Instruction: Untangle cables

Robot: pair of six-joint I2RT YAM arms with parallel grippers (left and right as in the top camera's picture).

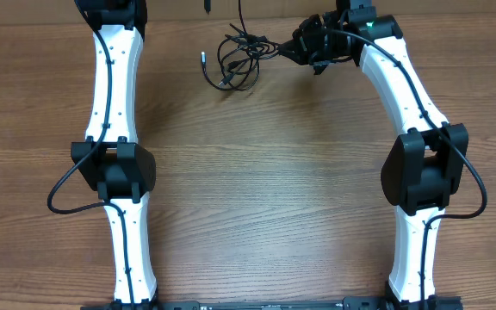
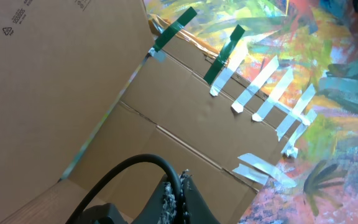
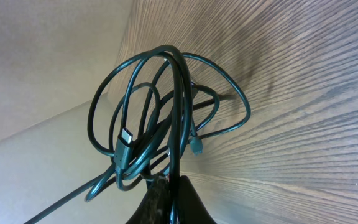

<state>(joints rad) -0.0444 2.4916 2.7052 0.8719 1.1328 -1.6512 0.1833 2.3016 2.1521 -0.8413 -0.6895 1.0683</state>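
The cables [image 1: 238,58] are a small tangle of thin black cords with plug ends at the far middle of the wooden table. My right gripper [image 1: 293,50] is at the bundle's right side, shut on a cable strand. In the right wrist view the cables [image 3: 160,118] loop up from my right gripper [image 3: 173,190], with a plug end [image 3: 124,140] hanging in the loops. My left gripper [image 2: 179,199] is at the far left, out of the overhead view, its fingers closed on a black cable, facing a cardboard box.
A cardboard box [image 2: 73,81] with green and white tape and a colourful painted surface [image 2: 328,93] fill the left wrist view. Both white arms [image 1: 114,129] [image 1: 407,112] stretch along the table's left and right sides.
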